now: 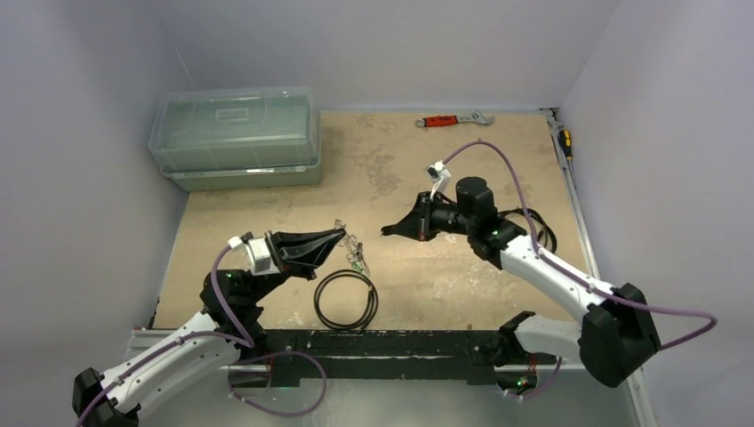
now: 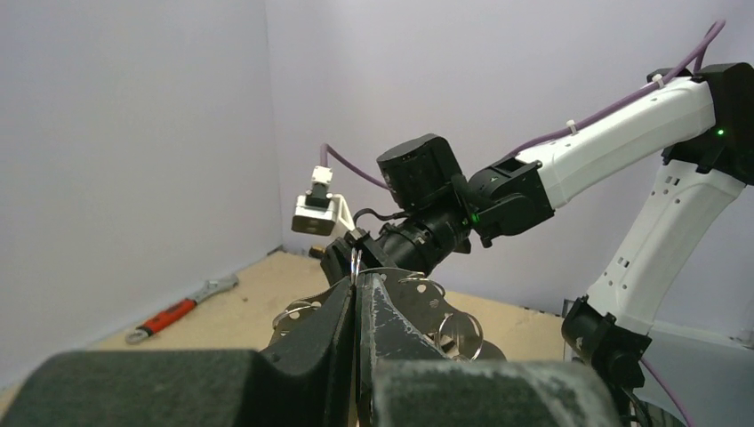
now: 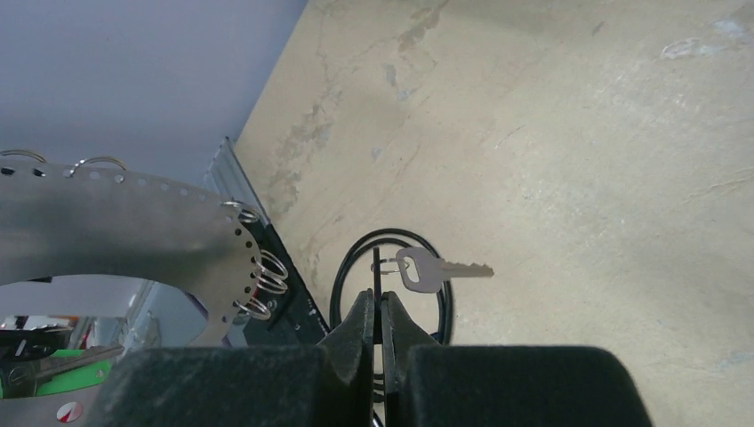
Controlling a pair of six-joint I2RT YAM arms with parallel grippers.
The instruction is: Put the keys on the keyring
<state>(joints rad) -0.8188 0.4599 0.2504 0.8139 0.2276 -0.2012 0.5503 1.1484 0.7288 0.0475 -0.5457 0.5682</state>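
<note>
My left gripper [image 1: 342, 235] is shut on the keyring [image 2: 356, 261], a thin silvery wire that sticks up between its fingertips [image 2: 342, 298]. A perforated silver plate [image 2: 418, 302] carrying small rings hangs with it, and keys [image 1: 357, 258] with a green piece dangle below. My right gripper [image 1: 389, 231] faces it a short gap away, raised off the table. In the right wrist view this gripper [image 3: 377, 298] is shut on a thin dark flat piece seen edge-on. A small ring on that piece holds a silver key [image 3: 436, 269]. The plate [image 3: 124, 222] fills that view's left side.
A round black cable coil [image 1: 347, 300] lies on the table below both grippers and shows in the right wrist view [image 3: 391, 232]. A red-handled wrench [image 1: 442, 120] lies at the far edge. A clear lidded box [image 1: 236, 133] stands at the back left. A screwdriver [image 1: 565, 140] lies along the right wall.
</note>
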